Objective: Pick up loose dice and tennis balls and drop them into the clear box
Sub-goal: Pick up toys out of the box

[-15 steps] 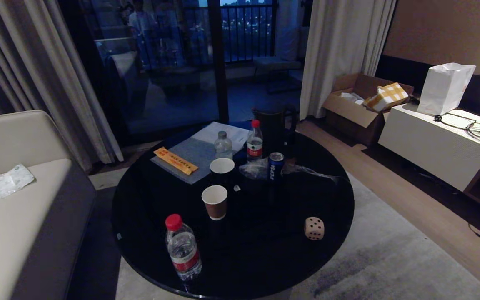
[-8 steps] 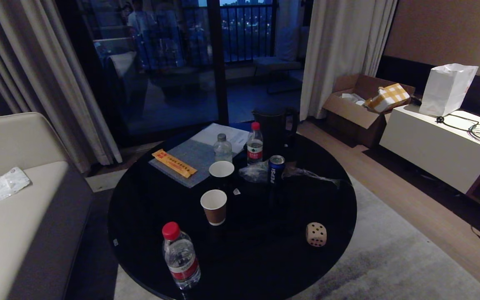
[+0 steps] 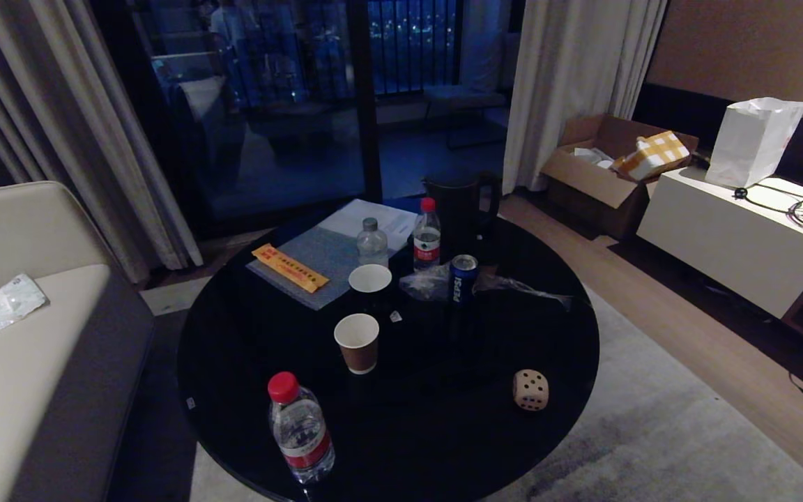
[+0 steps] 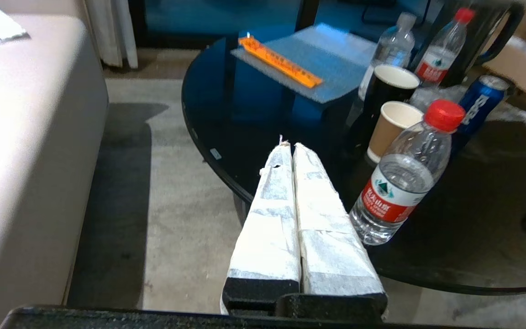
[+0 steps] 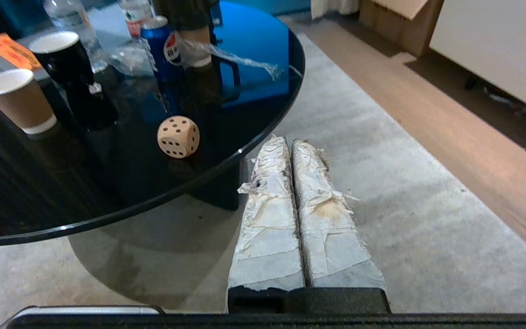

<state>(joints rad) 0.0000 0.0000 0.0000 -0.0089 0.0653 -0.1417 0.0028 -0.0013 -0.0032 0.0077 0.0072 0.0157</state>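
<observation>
One beige die (image 3: pixel 530 390), three bottles, two cups, perhaps one can

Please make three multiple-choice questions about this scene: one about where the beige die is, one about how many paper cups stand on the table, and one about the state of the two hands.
1. Where is the beige die?
A. on the sofa
B. on the black round table, near its right edge
C. inside the cardboard box

2. How many paper cups are on the table?
A. two
B. four
C. none

3. How are the left hand and right hand?
A. both shut and empty
B. both open
C. the right one holds the die

Answers: 1 B, the die sits alone on the dark tabletop; 2 A, a brown cup and a black cup; 3 A, each wrist view shows the fingers pressed together, holding nothing.
</observation>
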